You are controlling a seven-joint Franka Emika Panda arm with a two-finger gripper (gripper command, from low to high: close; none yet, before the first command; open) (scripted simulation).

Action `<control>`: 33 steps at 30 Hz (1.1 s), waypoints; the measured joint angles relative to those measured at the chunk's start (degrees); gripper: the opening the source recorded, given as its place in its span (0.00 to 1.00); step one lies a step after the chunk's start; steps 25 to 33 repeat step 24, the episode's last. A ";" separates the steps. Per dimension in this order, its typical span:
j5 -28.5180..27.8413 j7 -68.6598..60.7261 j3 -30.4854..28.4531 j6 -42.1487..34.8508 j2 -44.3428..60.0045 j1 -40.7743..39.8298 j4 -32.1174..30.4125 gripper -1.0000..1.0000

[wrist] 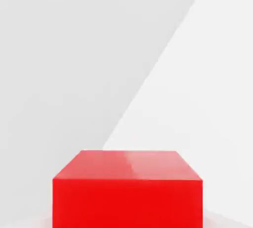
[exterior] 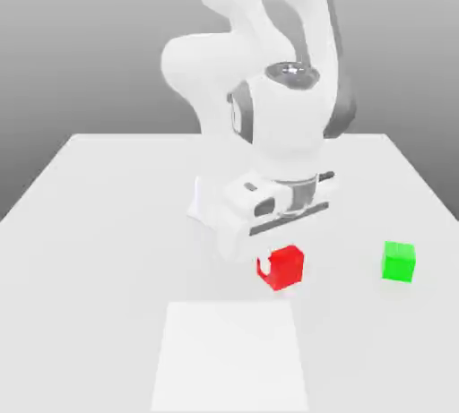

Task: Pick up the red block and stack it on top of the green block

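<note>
Pale and bare-looking, the table point(exterior: 81, 268) stretched out beneath a grey backdrop point(exterior: 81, 53). At the arm's end the gripper point(exterior: 281, 264) was closed on the red block point(exterior: 286, 268) – the grasp looked made. That block sat low, at or very near the tabletop, turned in line with the hand. Well apart, toward the exterior view's right, the green block point(exterior: 397, 262) had nothing on top – lifting, carrying across, lowering and letting go all remained.

Robot arm point(exterior: 291, 120): glossy white, rounded segments with dark grey joint caps. Hand point(exterior: 273, 214): white, wide, with dark slots.
</note>
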 joint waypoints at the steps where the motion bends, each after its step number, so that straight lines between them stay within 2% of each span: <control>1: 0.34 -1.14 0.92 -0.48 -0.11 1.56 0.38 0.00; 14: 4.50 -15.90 13.17 -6.47 -1.36 21.47 5.37 0.00; 17: 1.75 -14.71 14.10 -2.48 3.22 21.91 5.84 0.00; 20: -4.08 -10.68 12.82 3.22 9.49 22.05 6.12 0.00; 21: -6.46 -8.99 11.78 5.13 11.62 22.42 6.24 1.00; 33: -6.46 -8.99 11.78 5.13 11.62 22.41 6.24 1.00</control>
